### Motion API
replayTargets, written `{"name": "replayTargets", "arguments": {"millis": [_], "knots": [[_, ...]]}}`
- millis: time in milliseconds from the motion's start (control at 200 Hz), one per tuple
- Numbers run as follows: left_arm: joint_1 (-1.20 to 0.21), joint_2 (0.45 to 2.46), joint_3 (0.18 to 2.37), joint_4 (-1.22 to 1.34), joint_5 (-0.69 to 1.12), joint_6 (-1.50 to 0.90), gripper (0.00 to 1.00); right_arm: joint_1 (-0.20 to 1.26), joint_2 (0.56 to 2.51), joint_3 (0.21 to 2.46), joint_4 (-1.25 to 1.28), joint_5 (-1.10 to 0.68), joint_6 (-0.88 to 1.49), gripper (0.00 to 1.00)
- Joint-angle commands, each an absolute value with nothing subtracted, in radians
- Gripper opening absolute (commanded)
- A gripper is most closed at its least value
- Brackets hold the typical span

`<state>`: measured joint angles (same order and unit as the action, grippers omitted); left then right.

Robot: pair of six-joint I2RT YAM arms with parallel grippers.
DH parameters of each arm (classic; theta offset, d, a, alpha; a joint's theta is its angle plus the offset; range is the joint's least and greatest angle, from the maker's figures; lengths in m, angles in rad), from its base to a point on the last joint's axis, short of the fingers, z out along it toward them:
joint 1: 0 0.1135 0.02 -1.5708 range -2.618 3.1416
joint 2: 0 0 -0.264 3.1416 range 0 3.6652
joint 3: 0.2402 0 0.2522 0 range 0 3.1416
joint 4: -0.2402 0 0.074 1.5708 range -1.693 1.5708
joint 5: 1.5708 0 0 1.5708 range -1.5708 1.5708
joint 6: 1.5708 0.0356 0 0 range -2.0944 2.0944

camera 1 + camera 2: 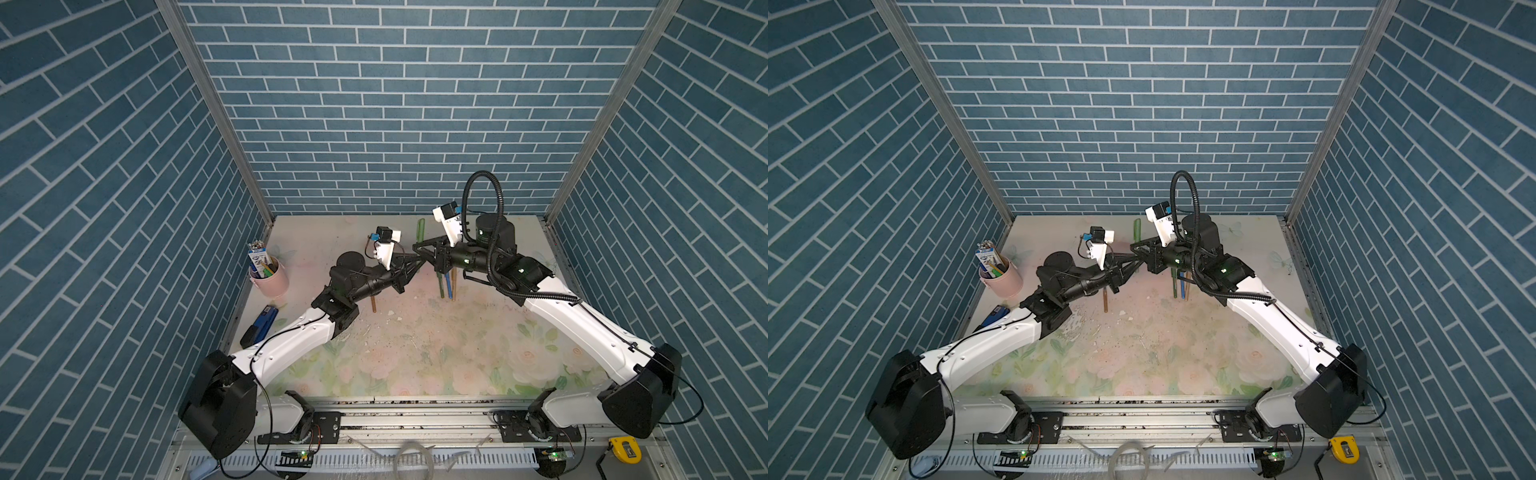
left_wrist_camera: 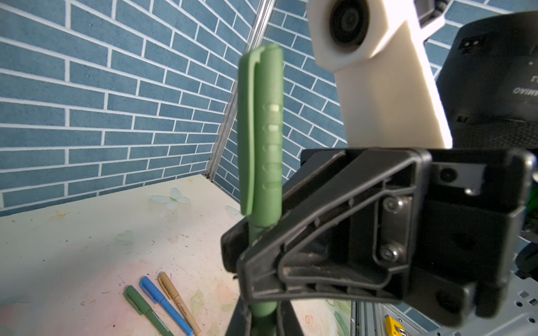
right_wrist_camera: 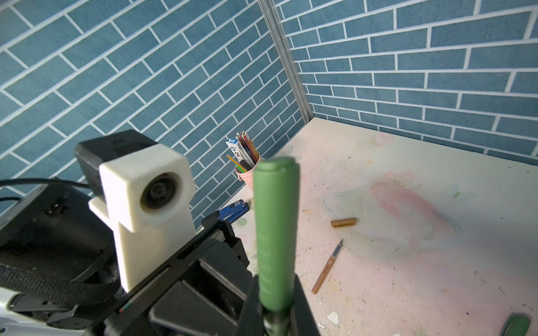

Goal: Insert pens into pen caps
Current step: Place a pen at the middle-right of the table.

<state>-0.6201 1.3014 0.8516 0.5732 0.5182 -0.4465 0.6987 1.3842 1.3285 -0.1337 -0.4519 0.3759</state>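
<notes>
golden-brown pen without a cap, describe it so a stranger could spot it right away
Find the pink cup of pencils against the blue brick wall. On the pale floral table out from it lies a stubby golden-brown cap, and near that the slim golden-brown pen. Its dark pointed tip is bare, unlike the three capped pens elsewhere.

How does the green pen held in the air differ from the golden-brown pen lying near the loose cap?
The slim green pen stands upright, held off the table; the slim golden-brown pen lies flat on it. The green pen is capped; the golden-brown pen's dark tip is bare, its short golden-brown cap lying apart. Both are slim, marker-like.
</notes>
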Motion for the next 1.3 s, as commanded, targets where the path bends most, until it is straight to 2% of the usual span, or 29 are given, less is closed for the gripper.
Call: {"name": "replayTargets", "arguments": {"millis": [0,125,325,595,740,865,980,1105,1295], "knots": [[-0.623,1.282,0.841,0.598,0.522,-0.438,0.07,0.703,1.371,1.328,-0.104,-0.444,0.402,0.03],[-0.622,1.266,0.833,0.564,0.459,-0.436,0.59,0.703,1.355,1.331,-0.108,-0.410,0.401,0.03],[-0.622,1.203,0.787,0.542,0.290,-0.430,0.99,0.686,1.367,1.425,-0.178,-0.256,0.404,0.03],[-0.617,1.139,0.773,0.444,0.073,-0.393,1.00,0.510,1.417,1.520,-0.300,-0.219,0.491,0.03],[-0.584,1.166,0.859,0.220,-0.032,-0.387,0.99,0.381,1.478,1.459,-0.473,-0.234,0.499,0.03],[-0.496,1.278,1.005,-0.049,-0.069,-0.428,0.95,0.294,1.563,1.366,-0.563,-0.278,0.497,0.03],[-0.385,1.422,1.106,-0.199,-0.031,-0.439,0.86,0.263,1.649,1.305,-0.576,-0.300,0.492,0.04],[-0.300,1.564,1.206,-0.312,0.038,-0.376,0.76,0.258,1.803,1.354,-0.631,-0.305,0.458,0.05],[-0.276,1.763,1.380,-0.523,0.029,-0.225,0.71,0.258,1.959,1.420,-0.614,-0.309,0.450,0.07]]}}
